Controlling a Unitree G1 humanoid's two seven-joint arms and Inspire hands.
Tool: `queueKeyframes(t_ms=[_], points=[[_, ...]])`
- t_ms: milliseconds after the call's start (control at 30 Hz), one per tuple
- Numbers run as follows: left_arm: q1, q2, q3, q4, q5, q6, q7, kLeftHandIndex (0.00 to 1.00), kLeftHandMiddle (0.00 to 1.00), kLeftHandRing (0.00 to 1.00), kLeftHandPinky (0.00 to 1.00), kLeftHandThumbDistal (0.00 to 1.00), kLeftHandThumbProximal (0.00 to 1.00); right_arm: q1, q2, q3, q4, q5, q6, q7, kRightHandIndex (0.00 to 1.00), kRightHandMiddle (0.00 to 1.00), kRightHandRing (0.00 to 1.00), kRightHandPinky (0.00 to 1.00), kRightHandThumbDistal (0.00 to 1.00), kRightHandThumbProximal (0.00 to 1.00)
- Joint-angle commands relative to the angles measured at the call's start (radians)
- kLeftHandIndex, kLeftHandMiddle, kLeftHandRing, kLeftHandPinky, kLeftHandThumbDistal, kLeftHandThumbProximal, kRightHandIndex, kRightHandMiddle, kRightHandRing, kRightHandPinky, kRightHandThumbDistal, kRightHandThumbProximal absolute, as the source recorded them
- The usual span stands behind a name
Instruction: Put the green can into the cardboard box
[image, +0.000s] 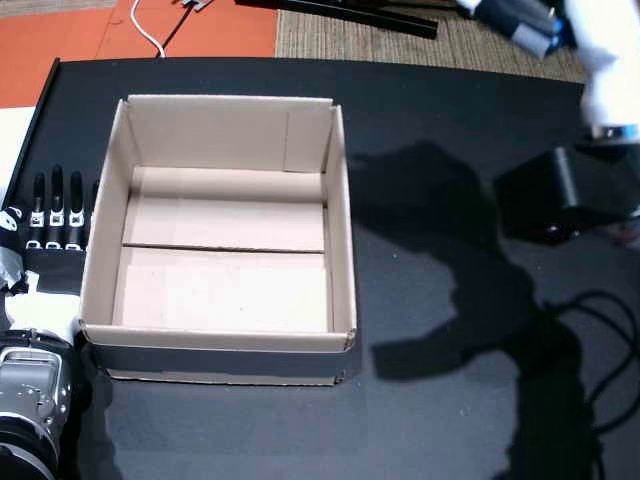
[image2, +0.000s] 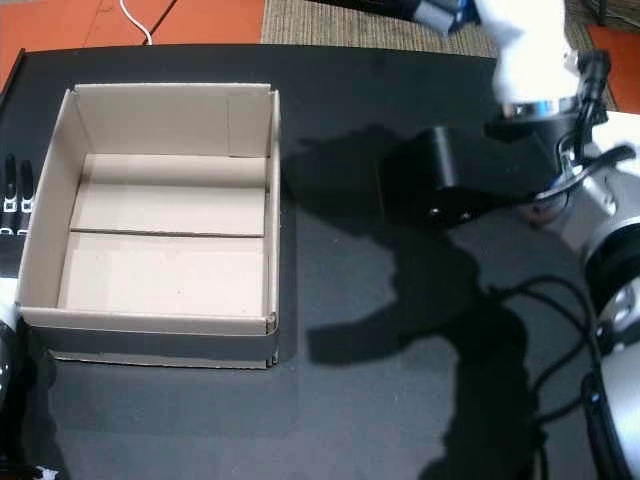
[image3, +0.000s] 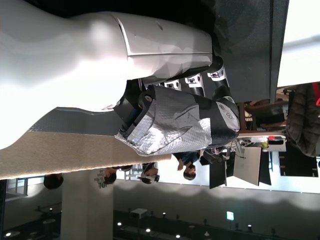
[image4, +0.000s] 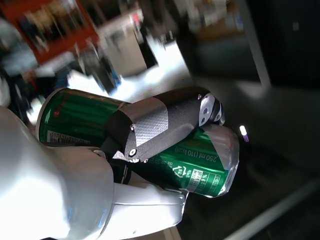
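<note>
Black table (image: 450, 420) taking up most of both head views. Open cardboard box (image: 340, 210) sitting on it toward robot's left, nothing inside. Right hand (image4: 165, 125) wrapping fingers round green can (image4: 200, 165), holding it up over table, off to right of box and well apart from it. Left hand (image: 50, 215) held just above table beside box's left wall, fingers stretched out straight, gripping nothing.

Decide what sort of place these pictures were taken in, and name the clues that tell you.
Probably a large indoor hall or lab set up for robot trials, not a home. A black table holds only a cardboard box; beyond the left hand, the left wrist view shows a high ceiling with spotlights and several people.
</note>
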Motion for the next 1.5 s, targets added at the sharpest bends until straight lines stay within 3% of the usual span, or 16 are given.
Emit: queueKeyframes(t_ms=[0, 133, 200, 333, 500, 633, 800, 833, 933, 1000, 1100, 1300, 1467], points=[[0.04, -0.015, 0.002, 0.029, 0.003, 0.0, 0.039, 0.52, 0.54, 0.65, 0.77, 0.0, 0.58, -0.049, -0.012, 0.008, -0.023, -0.017, 0.027, -0.131, 0.0, 0.0, 0.0, 0.0, 0.13, 0.5], [0.043, -0.015, 0.003, 0.03, 0.001, 0.011, 0.018, 0.54, 0.58, 0.69, 0.81, 0.0, 0.58, -0.071, 0.005, 0.027, -0.02, -0.045, 0.085, -0.297, 0.0, 0.0, 0.0, 0.0, 0.14, 0.62], [0.043, -0.018, 0.004, 0.03, 0.002, 0.005, 0.019, 0.52, 0.56, 0.68, 0.78, 0.0, 0.53, -0.078, 0.014, 0.036, -0.016, -0.048, 0.104, -0.34, 0.0, 0.0, 0.0, 0.0, 0.17, 0.66], [0.042, -0.02, 0.01, 0.03, -0.004, 0.004, 0.03, 0.5, 0.54, 0.66, 0.76, 0.0, 0.49, -0.084, 0.026, 0.05, -0.011, -0.038, 0.103, -0.339, 0.0, 0.0, 0.0, 0.0, 0.16, 0.61], [0.045, -0.019, 0.009, 0.03, -0.002, 0.011, 0.016, 0.5, 0.54, 0.65, 0.75, 0.0, 0.52, -0.086, 0.055, 0.061, -0.002, -0.023, 0.034, -0.26, 0.0, 0.0, 0.0, 0.0, 0.05, 0.48], [0.047, -0.02, 0.0, 0.03, 0.007, 0.005, 0.011, 0.5, 0.54, 0.64, 0.77, 0.0, 0.55, -0.105, 0.127, 0.067, 0.014, 0.002, -0.01, -0.162, 0.0, 0.0, 0.01, 0.05, 0.04, 0.46], [0.048, -0.026, 0.002, 0.03, 0.001, 0.004, 0.008, 0.53, 0.55, 0.66, 0.78, 0.0, 0.56, -0.134, 0.204, 0.062, 0.026, 0.04, -0.04, -0.009, 0.0, 0.0, 0.06, 0.09, 0.1, 0.4], [0.047, -0.027, 0.001, 0.03, 0.003, 0.002, 0.011, 0.52, 0.54, 0.65, 0.77, 0.0, 0.55, -0.139, 0.221, 0.063, 0.028, 0.045, -0.04, 0.019, 0.0, 0.0, 0.07, 0.11, 0.09, 0.41], [0.041, -0.032, 0.005, 0.03, -0.003, 0.004, 0.026, 0.56, 0.57, 0.68, 0.81, 0.0, 0.56, -0.163, 0.267, 0.091, 0.03, 0.02, 0.009, 0.034, 0.0, 0.0, 0.09, 0.12, 0.13, 0.55], [0.04, -0.032, 0.007, 0.03, -0.006, 0.013, 0.027, 0.57, 0.56, 0.67, 0.8, 0.0, 0.57, -0.176, 0.29, 0.104, 0.035, 0.022, -0.013, 0.09, 0.0, 0.0, 0.12, 0.14, 0.12, 0.51], [0.043, -0.039, 0.003, 0.03, 0.0, 0.003, 0.024, 0.54, 0.53, 0.62, 0.71, 0.0, 0.54, -0.194, 0.319, 0.134, 0.04, 0.006, -0.014, 0.13, 0.0, 0.0, 0.14, 0.16, 0.17, 0.48], [0.045, -0.053, -0.001, 0.028, 0.001, -0.015, 0.018, 0.55, 0.57, 0.67, 0.79, 0.0, 0.51, -0.212, 0.362, 0.176, 0.045, -0.008, -0.013, 0.202, 0.0, 0.0, 0.15, 0.13, 0.25, 0.51], [0.041, -0.06, 0.002, 0.027, -0.001, -0.024, 0.023, 0.54, 0.56, 0.67, 0.78, 0.0, 0.49, -0.204, 0.365, 0.22, 0.049, -0.043, 0.011, 0.174, 0.0, 0.0, 0.16, 0.12, 0.24, 0.53]])
